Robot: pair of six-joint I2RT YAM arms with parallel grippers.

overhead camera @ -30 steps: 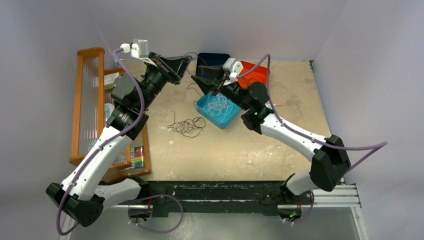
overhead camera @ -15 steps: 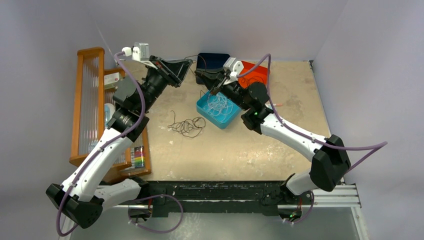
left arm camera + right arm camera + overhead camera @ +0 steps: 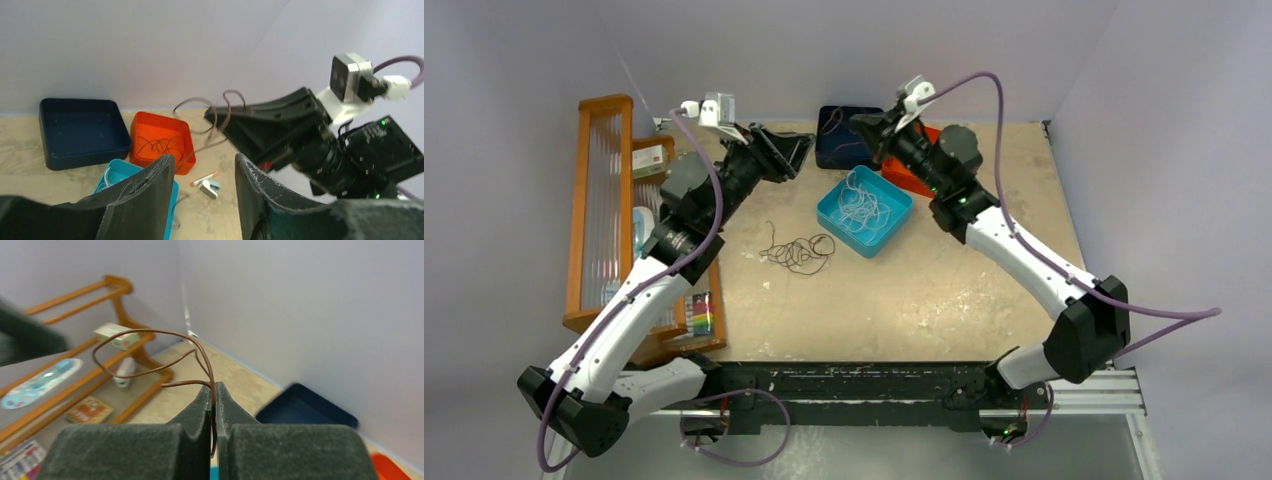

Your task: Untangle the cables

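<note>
My right gripper (image 3: 214, 390) is shut on a thin brown cable (image 3: 150, 335) that loops up and out from between its pads. From above, this gripper (image 3: 860, 122) hangs over the navy tray (image 3: 844, 140) at the back. The left wrist view shows the same brown cable (image 3: 220, 107) curling off its tip. A little to the left, my left gripper (image 3: 807, 147) stands open, and nothing lies between its fingers (image 3: 160, 172). A dark tangle of cables (image 3: 799, 252) lies on the table. White cables fill the teal tray (image 3: 864, 210). Dark cables lie in the red tray (image 3: 160, 140).
A wooden rack (image 3: 604, 200) with small items lines the left edge of the table. A marker pen (image 3: 205, 178) and a small white piece (image 3: 209, 189) lie beside the red tray. Walls close off the back and both sides.
My left gripper has opened and let go of the brown cable. My right gripper shut on that cable and swung back, from above the teal tray to over the navy tray.
</note>
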